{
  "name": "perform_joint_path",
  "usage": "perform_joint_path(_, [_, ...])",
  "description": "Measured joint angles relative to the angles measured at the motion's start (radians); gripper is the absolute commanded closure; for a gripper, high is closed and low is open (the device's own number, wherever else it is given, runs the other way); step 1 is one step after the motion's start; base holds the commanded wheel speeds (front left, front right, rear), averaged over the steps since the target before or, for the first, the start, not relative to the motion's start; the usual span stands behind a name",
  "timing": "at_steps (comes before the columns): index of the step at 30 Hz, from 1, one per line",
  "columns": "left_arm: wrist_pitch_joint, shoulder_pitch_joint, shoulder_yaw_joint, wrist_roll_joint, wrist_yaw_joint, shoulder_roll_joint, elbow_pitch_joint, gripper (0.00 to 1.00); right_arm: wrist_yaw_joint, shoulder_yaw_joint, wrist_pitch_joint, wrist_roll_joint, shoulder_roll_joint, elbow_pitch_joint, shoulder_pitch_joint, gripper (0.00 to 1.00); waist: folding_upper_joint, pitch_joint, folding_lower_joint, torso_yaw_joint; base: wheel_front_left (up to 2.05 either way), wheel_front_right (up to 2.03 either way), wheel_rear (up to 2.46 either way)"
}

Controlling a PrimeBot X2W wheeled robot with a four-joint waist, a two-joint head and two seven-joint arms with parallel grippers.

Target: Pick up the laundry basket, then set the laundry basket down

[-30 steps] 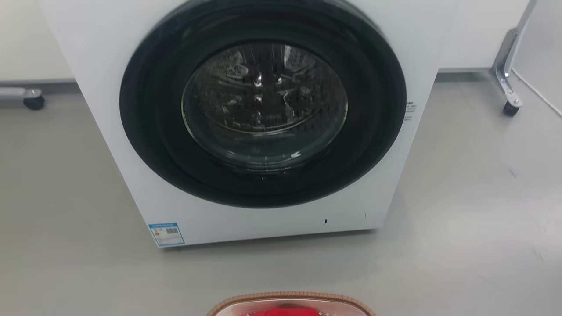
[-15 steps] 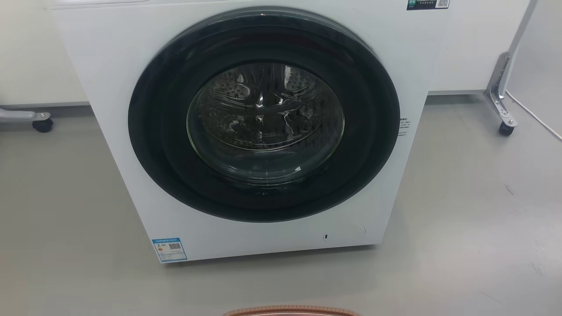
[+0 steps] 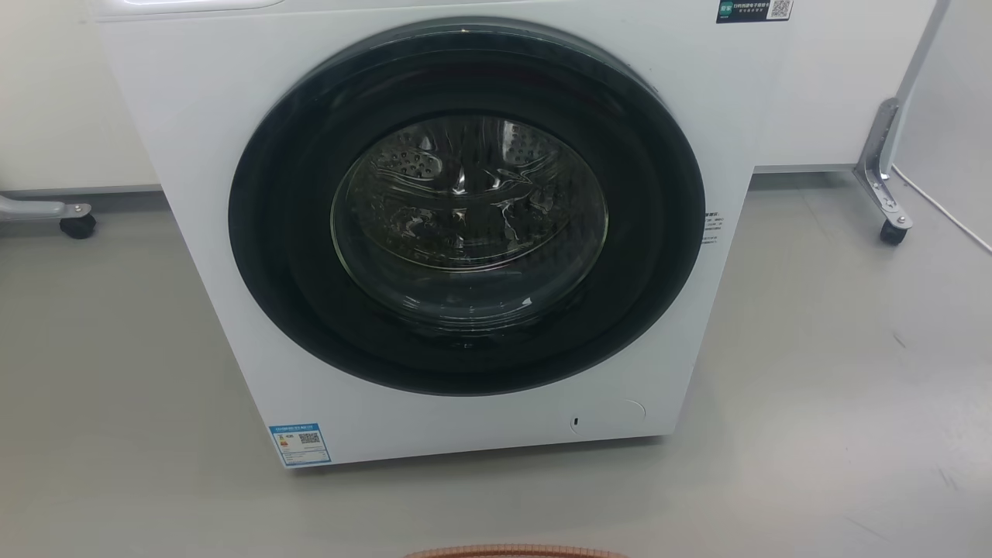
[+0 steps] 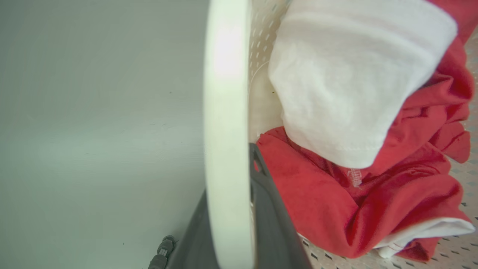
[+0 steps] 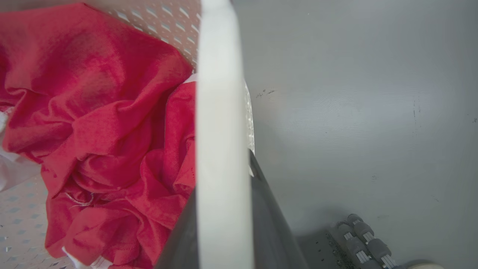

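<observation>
The laundry basket's brown woven-look rim [image 3: 515,552] just peeks over the bottom edge of the head view, in front of the washing machine. In the left wrist view my left gripper [image 4: 227,175] is shut on the basket's white side handle [image 4: 224,74], one dark finger on each side of it. My right gripper [image 5: 222,179] is shut the same way on the other white handle [image 5: 220,74]. The perforated cream wall [image 4: 261,37] holds a red garment [image 4: 336,201] and a white cloth [image 4: 347,82]. The red garment [image 5: 93,112] also lies against the wall [image 5: 164,18].
A white front-loading washing machine [image 3: 194,155] with its round dark door shut stands straight ahead on the grey floor. Wheeled metal frame legs sit at the left [image 3: 77,225] and right [image 3: 891,232]. Grey rollers [image 5: 366,243] show on the floor beside the basket.
The whole head picture has shifted downward, so the camera has moved. The washing machine sits lower in it, and less of the basket rim and none of the red garment shows.
</observation>
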Motion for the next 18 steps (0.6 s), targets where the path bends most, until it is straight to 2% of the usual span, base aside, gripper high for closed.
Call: perform_joint_path(18, [0.001, 0.001, -0.023, -0.012, 0.009, 0.004, -0.005, 1.0, -0.004, 0.028, -0.016, 0.029, -0.001, 0.003, -0.002, 1.0, 0.0, 0.01, 0.0, -0.001, 0.0, 0.0, 0.0])
